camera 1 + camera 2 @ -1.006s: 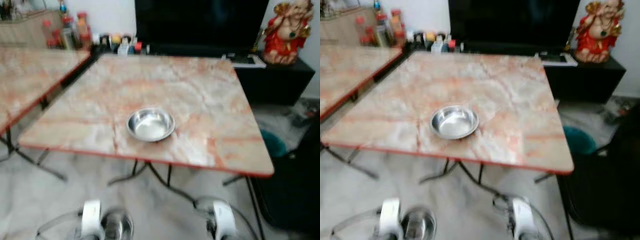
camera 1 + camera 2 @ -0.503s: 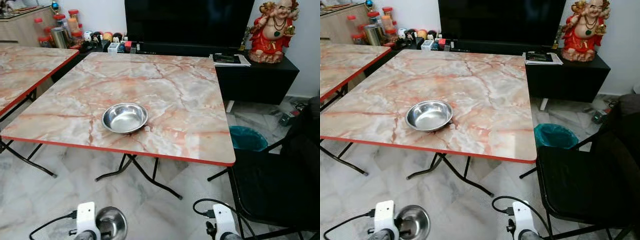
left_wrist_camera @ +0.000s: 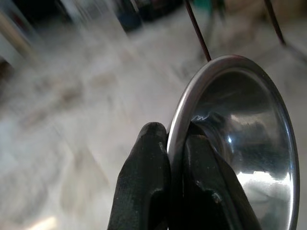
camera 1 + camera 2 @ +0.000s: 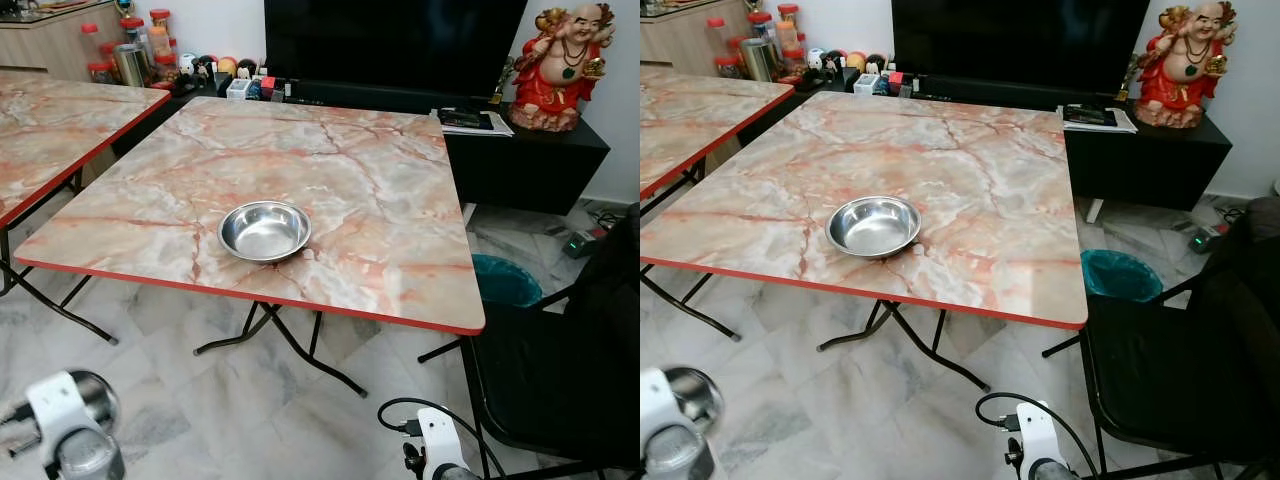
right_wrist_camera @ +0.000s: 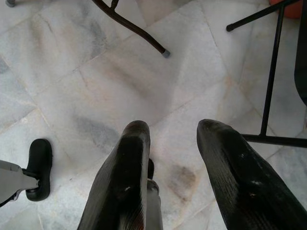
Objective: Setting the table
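Left gripper (image 3: 175, 158) is pinching rim of shiny round steel bowl (image 3: 240, 143); right gripper (image 5: 180, 163) is hanging open w/ nothing, over smooth marble-tile floor (image 5: 96, 62).

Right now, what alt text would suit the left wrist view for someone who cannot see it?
A shiny steel bowl is held by its rim between two black fingers of the left gripper, jaws closed on it. Behind it, a blurred pale marble floor.

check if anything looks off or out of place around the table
Nothing stands out. One steel bowl sits upright on the marble-patterned table, nothing spilled or damaged. The left end effector is shut on a second bowl by its rim, well above the floor. The right end effector hangs open, holding nothing.
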You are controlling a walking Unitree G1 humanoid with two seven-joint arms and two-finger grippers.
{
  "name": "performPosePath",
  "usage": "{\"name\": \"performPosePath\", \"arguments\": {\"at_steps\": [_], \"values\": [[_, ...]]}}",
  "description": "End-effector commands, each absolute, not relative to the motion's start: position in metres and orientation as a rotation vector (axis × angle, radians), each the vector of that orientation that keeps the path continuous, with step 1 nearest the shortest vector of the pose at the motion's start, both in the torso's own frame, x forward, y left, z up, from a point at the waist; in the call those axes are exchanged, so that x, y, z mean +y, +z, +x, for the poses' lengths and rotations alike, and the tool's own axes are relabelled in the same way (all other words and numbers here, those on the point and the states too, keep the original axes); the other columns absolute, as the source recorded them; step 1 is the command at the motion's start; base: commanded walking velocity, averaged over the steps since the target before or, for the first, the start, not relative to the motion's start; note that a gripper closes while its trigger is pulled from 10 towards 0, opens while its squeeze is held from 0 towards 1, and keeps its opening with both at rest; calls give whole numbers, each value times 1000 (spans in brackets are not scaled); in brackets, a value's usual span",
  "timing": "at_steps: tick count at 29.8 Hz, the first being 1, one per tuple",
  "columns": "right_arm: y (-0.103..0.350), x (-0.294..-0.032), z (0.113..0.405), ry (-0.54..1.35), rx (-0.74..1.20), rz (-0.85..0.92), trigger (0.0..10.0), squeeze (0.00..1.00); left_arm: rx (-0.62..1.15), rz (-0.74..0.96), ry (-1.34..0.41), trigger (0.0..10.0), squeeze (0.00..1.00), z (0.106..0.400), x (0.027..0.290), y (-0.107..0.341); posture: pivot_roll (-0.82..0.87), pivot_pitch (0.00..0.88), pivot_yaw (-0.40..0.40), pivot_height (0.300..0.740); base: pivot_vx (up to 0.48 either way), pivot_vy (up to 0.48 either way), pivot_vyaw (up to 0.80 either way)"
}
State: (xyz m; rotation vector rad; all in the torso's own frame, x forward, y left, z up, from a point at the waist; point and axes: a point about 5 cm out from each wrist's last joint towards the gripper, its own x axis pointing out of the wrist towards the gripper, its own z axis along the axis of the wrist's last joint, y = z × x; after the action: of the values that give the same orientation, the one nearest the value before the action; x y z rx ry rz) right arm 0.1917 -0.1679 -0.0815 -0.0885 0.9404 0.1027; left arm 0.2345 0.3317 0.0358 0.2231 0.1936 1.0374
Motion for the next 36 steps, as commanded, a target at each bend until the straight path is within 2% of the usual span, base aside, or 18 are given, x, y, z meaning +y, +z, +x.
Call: {"name": "performPosePath", "arguments": {"at_steps": [1,3,5,6,8,9,10,13,14,15,16,18,19,23,24,25,31,36], "values": [[-79,-167,197,111,925,-95,10000,0,49,261,1062,10000,0,249,336,63,7,0,-44,719,0,0,0],[-79,-167,197,114,925,-97,10000,0,-164,326,1086,10000,0,266,344,109,10,0,-47,719,0,0,0],[-79,-167,197,114,926,-97,10000,0,-206,350,1086,10000,0,269,345,119,10,0,-47,719,0,0,0],[-79,-167,197,114,927,-97,10000,0,-325,371,1071,10000,0,280,345,150,11,0,-46,719,0,0,0],[-79,-167,197,114,927,-97,10000,0,-371,371,1061,10000,0,284,345,161,11,0,-45,719,0,0,0],[-79,-167,197,112,927,-95,10000,0,-468,349,996,10000,0,296,339,187,11,0,-45,719,0,0,0],[-79,-167,197,112,927,-95,10000,0,-468,349,996,10000,0,296,339,187,11,0,-45,719,0,0,0],[-79,-167,197,106,922,-86,10000,0,-563,275,824,10000,0,315,317,214,7,0,-39,719,0,0,0],[-78,-166,198,107,921,-85,10000,0,-557,227,752,10000,0,323,307,216,7,0,-39,719,0,0,0],[-78,-165,199,109,917,-80,10000,0,-491,79,559,10000,0,343,282,215,11,0,-39,719,0,0,0],[-78,-164,199,111,917,-79,10000,0,-471,25,479,10000,0,350,270,215,10,0,-38,719,0,0,0],[-78,-163,199,112,917,-78,10000,0,-432,-57,360,10000,0,358,249,211,10,0,-38,719,0,0,0],[-78,-163,199,112,917,-78,10000,0,-432,-57,360,10000,0,358,249,211,10,0,-38,719,0,0,0],[-78,-163,199,108,913,-70,10000,0,-284,-294,147,10000,0,372,199,187,2,0,-31,719,0,0,0],[-78,-163,199,108,913,-70,10000,0,-284,-294,147,10000,0,372,199,187,2,0,-31,719,0,0,0],[-78,-163,199,105,912,-68,10000,0,-244,-370,126,10000,0,374,187,179,1,0,-29,719,0,0,0],[-78,-163,198,104,914,-66,10000,0,-140,-592,90,10000,0,377,161,162,2,0,-27,719,0,0,0],[-78,-163,198,104,915,-66,10000,0,-109,-662,67,10000,0,378,154,160,2,0,-27,719,0,0,0]]}}
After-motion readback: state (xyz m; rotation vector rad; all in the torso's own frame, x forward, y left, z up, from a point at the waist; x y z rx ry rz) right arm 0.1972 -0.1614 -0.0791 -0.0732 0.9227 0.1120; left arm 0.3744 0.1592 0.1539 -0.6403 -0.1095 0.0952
